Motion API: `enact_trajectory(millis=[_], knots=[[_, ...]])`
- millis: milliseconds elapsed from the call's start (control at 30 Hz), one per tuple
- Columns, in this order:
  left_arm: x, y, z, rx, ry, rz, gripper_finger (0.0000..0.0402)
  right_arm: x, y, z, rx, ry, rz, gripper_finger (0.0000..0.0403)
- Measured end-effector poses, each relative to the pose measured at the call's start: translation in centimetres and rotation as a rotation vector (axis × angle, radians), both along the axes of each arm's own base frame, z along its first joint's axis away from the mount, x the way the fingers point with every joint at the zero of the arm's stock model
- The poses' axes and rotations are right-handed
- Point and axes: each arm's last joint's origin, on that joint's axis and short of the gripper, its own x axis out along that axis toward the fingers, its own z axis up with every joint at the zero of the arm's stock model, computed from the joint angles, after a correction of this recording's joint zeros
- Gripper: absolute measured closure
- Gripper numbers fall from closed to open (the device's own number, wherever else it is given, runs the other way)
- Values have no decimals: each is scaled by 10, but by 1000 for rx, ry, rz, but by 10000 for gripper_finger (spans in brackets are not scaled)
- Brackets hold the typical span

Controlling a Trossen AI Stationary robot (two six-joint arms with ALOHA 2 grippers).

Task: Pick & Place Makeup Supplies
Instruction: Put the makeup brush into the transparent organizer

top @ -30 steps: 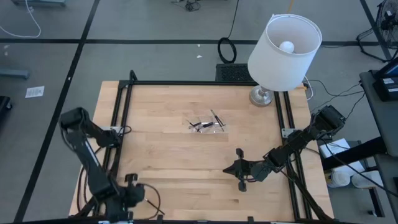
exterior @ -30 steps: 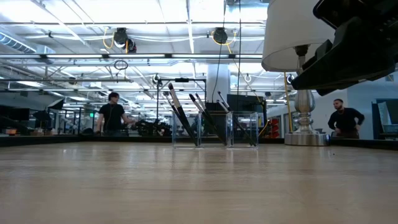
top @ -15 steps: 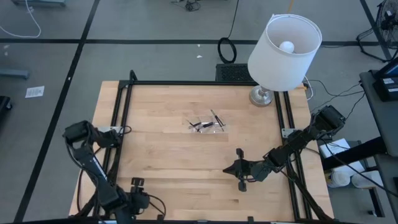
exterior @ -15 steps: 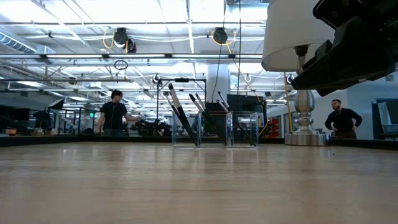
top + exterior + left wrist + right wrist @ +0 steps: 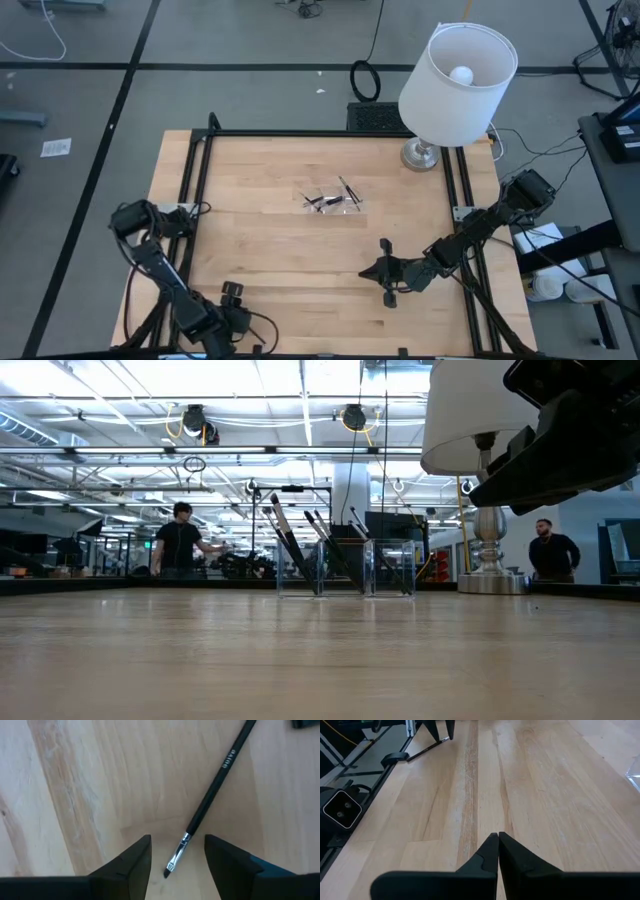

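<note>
Nearest the lower edge of the high view, the left gripper (image 5: 232, 290) is seen at the lower left of the frame, over the pale wooden table (image 5: 270, 250). In the left wrist view its fingers (image 5: 131, 865) stand apart, and a thin black makeup brush with a silvery ferrule (image 5: 210, 800) lies flat on the wood between and beyond them, its tip just between the finger ends and untouched. Compared with a second ago, the left arm has been lowered toward the table and its jaws have been spread.

Farther in, at the lower centre-right of the high view, the right gripper (image 5: 387, 296) is held over bare wood with its fingers pressed together, as the right wrist view (image 5: 498, 851) confirms; nothing is held. It has not moved since the earlier frames.

At the centre of the high view, the small clear plastic tray (image 5: 332, 203) stands with several dark sticks (image 5: 347, 190) leaning in it; in the low view the same sticks (image 5: 290, 545) are seen upright and tilted inside the clear walls. Their exact number cannot be made out.

At the upper right, a white-shaded lamp on a silvery base (image 5: 458, 70) stands on the table's far corner. In the low view the right arm's dark body cuts off the lamp shade, and two people (image 5: 180, 542) are seen in the room beyond.
</note>
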Motion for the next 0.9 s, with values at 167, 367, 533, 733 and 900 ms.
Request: enact_trajectory(millis=[167, 367, 533, 733, 900], knots=[[11, 9, -4, 50, -13, 11, 225, 0, 0, 0, -4, -1, 1, 403], [27, 23, -5, 123, -30, -43, 245, 0, 0, 0, -4, -1, 0, 403], [41, 37, -5, 174, -40, -64, 257, 0, 0, 0, -6, 1, 0, 403], [55, 51, -6, 204, -32, -104, 270, -1, -1, -2, -16, 17, 2, 403], [70, 59, -6, 193, -55, -198, 270, -1, -1, -2, -17, 18, 2, 403]])
